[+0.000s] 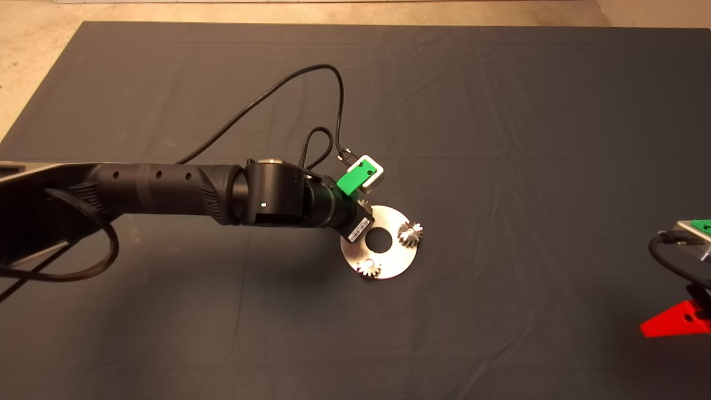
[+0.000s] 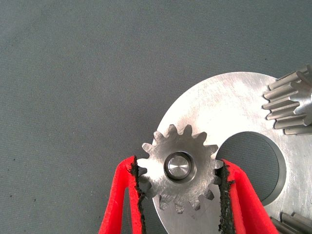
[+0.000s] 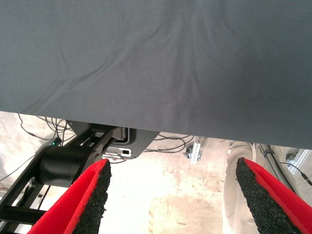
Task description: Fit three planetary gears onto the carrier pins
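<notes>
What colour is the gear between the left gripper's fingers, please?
Silvery metal gear, clearest in the left wrist view.

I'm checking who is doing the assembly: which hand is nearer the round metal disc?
The left. The left hand is right over the disc, its fingers flanking a gear seated on a pin. The right hand waits at the mat's right edge, far away.

dark mat (image 1: 500, 139), pale floor (image 1: 33, 50)
</notes>
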You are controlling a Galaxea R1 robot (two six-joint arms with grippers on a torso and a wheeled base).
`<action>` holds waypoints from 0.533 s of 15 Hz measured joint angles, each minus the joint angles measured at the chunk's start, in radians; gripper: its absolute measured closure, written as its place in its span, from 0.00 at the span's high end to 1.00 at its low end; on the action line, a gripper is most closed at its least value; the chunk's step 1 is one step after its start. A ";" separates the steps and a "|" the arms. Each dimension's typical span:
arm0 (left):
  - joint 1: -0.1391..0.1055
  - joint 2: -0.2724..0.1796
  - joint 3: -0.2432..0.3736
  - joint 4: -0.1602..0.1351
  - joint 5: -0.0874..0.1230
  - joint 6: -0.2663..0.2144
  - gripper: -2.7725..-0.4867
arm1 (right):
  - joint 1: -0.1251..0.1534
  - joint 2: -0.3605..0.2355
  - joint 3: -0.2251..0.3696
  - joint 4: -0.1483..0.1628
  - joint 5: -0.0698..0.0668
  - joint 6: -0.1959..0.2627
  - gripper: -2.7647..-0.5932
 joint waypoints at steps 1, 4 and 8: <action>0.000 0.000 0.000 0.000 0.000 0.000 0.05 | 0.000 0.000 0.000 0.000 0.000 0.000 0.60; 0.000 0.000 0.000 0.000 0.000 0.000 0.05 | 0.000 0.000 0.000 0.000 0.000 0.000 0.60; 0.000 0.000 0.000 0.000 0.000 0.000 0.09 | 0.000 0.000 0.000 0.000 0.000 0.000 0.60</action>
